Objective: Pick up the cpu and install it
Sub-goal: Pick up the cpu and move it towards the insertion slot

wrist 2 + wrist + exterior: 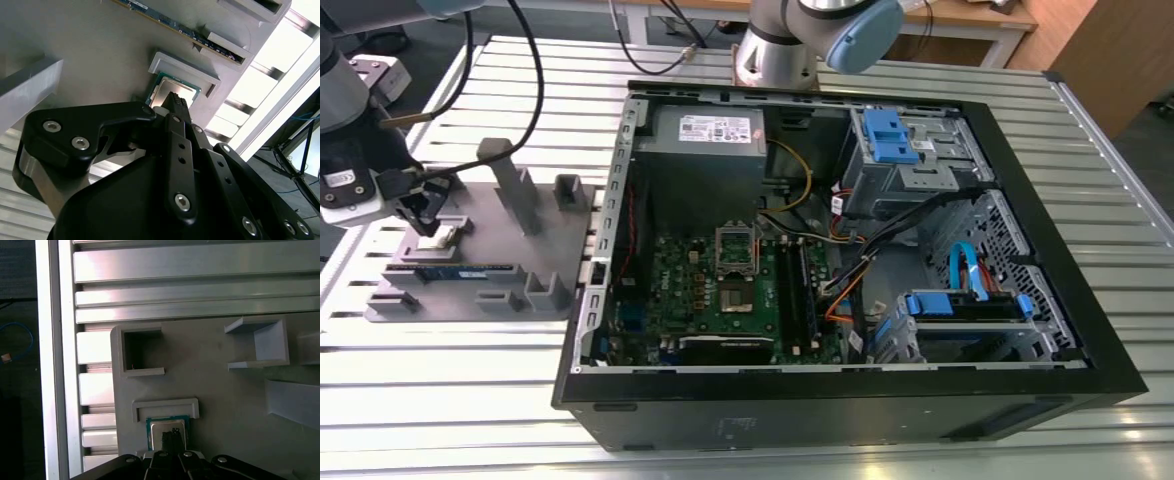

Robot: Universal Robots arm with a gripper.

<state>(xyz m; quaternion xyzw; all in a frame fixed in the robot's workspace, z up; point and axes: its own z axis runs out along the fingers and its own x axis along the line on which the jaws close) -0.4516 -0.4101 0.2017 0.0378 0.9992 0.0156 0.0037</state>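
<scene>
- The hand [427, 222] hangs at the exterior view's left, low over a grey tray [494, 235] on the slatted bench [454, 400].
- In both wrist views its fingers [179, 105] are drawn narrow, almost together, and hold nothing.
- The tips sit over the middle of the cpu [159, 427]; I cannot tell whether they touch it.
- The cpu lies flat in its nest on the tray, silvery top up, with a raised lip [165, 407] just beside one edge.
- A memory stick [454, 270] stands in a slot on the tray, near the hand.
- The open case [1067, 330] lies just beside the tray, and the socket [736, 298] on its board is well apart from the hand.
</scene>
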